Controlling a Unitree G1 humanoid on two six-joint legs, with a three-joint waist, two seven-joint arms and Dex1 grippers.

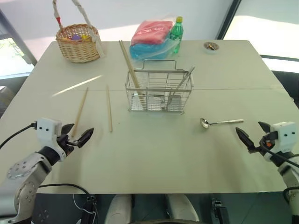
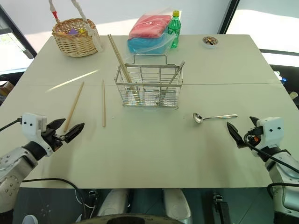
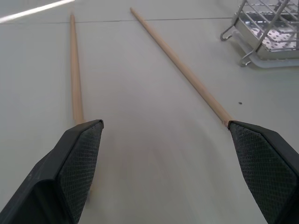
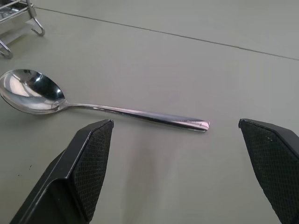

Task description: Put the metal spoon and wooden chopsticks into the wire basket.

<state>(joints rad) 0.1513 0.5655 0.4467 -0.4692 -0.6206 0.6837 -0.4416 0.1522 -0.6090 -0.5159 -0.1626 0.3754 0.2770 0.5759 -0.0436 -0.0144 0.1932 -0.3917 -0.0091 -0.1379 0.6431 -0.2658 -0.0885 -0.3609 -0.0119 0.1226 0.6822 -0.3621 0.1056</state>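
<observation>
**Spoon ahead of my right claw, loose chopsticks ahead of my left**

My right gripper is spread wide with nothing in it, low over the table. The metal spoon lies flat at about 11 o'clock from it, close by; its handle runs 3 to 9 o'clock across my reach, bowl towards the wire basket, handle tip nearest my claw. My right arm is plainly the nearer one.

My left gripper is equally wide and holds nothing. Two wooden chopsticks lie well apart on the table, long axes running roughly 12 to 6 o'clock; the outer chopstick ends just at my fingertips.

The basket sits at mid-table, at 1 o'clock from my left claw. More chopsticks and a straight metal utensil already lean inside; the wires make their lower ends hard to make out.
</observation>
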